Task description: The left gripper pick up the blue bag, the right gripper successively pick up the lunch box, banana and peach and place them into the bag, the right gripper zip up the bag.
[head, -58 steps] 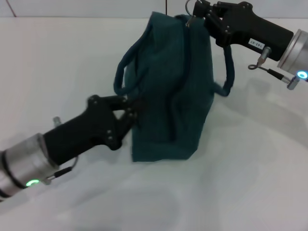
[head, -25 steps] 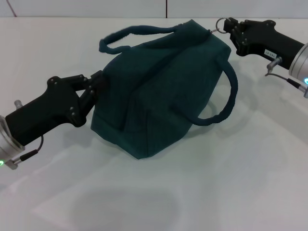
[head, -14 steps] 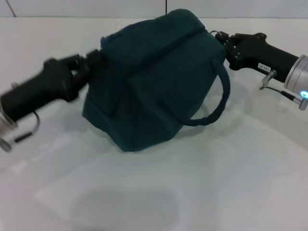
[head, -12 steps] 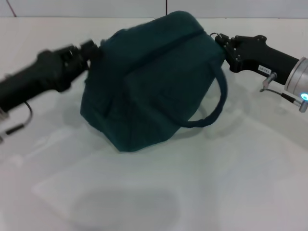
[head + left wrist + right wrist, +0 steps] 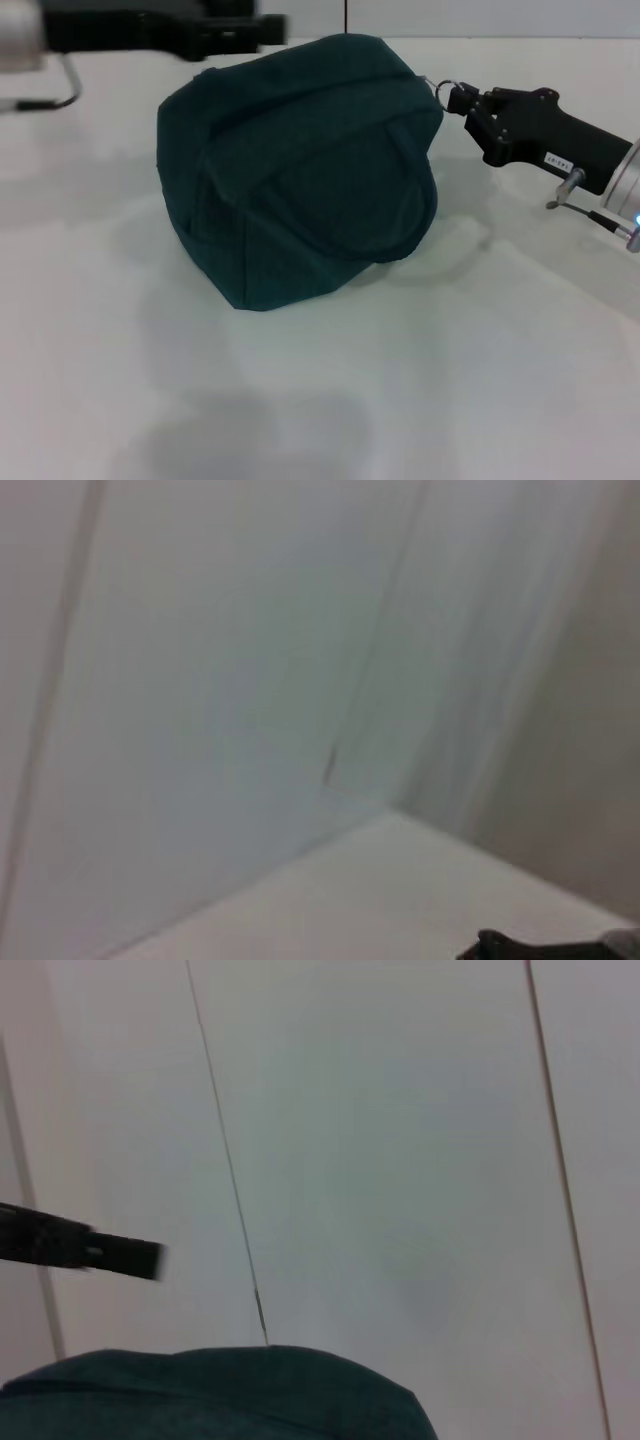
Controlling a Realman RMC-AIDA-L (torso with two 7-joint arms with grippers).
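Right gripper is pinched on the zip ring at the bag's right end; bag sits zipped on the table, so I'd release cleanly without tugging. Left gripper is up at far left, clear of it, fingers unreadable. Right wrist view alone shows the bag's top against the wall; head view alone shows the ring.

The blue bag occupies the upper centre of the head view and is the only bulk obstacle on the worktop. The right pincer closes off the bag's upper-right corner. The left pincer crosses the top-left edge above the bag. The lower half and left side remain open.
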